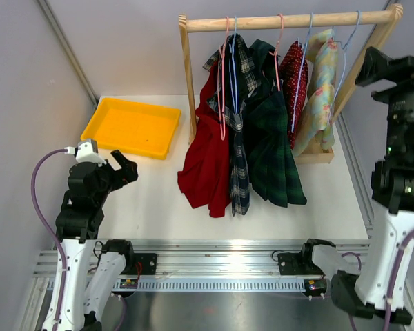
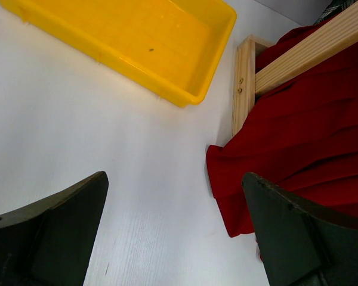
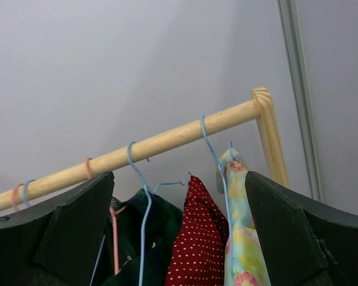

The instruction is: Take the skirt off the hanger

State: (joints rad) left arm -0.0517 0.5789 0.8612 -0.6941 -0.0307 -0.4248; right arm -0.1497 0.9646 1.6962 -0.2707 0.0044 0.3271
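Several garments hang on wire hangers from a wooden rail [image 1: 290, 22]: a red one [image 1: 205, 162], a grey-blue plaid one [image 1: 239, 138], a dark green plaid one [image 1: 276, 145], a red polka-dot one [image 1: 294, 89] and a floral one [image 1: 319, 89]. I cannot tell which is the skirt. My left gripper [image 1: 121, 169] is open and empty, well above the table, left of the red garment [image 2: 304, 155]. My right gripper [image 1: 374, 65] is open and empty, raised at the rail's right end, facing the polka-dot [image 3: 197, 238] and floral [image 3: 244, 238] garments.
A yellow tray [image 1: 132, 127] lies at the back left of the white table, also in the left wrist view [image 2: 137, 42]. The rack's wooden post [image 2: 243, 89] stands beside it. Grey walls close in the left and back.
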